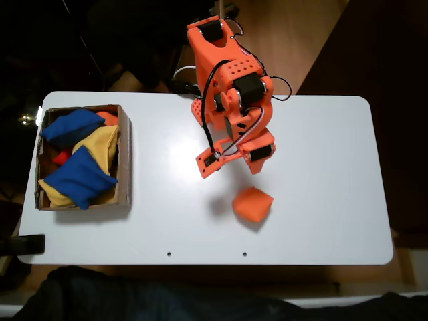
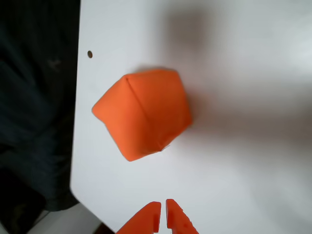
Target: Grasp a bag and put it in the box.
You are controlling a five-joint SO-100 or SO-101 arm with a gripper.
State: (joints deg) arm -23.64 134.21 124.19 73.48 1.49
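The orange bean bag (image 1: 253,204) lies on the white table (image 1: 321,167), well apart from the cardboard box (image 1: 124,157), which sits at the table's left end in the fixed view; in that view the bag is just below the gripper (image 1: 215,159) and a little to its right, with the arm's shadow between them. The box already holds 2 blue bean bags (image 1: 80,175), a yellow bean bag (image 1: 100,142) and some orange fabric showing at its back corner.

In the wrist view the bag (image 2: 144,113) fills the middle of the picture, plump and tilted with 1 seam ridge running across it; the gripper (image 2: 163,214) enters from the bottom edge with its 2 fingertips nearly together, a thin slit between them, holding nothing and apart from the bag.

The step in hand looks like the approach to the grasp. To do it well the claw should spread wide before it descends, wider than the bag's body; it should centre over the plump middle rather than a corner, since a corner pinch may let the filling slide and the bag droop or slip; the fingers should straddle the ridge and reach close to the table before closing; a firm squeeze suits the soft fabric.
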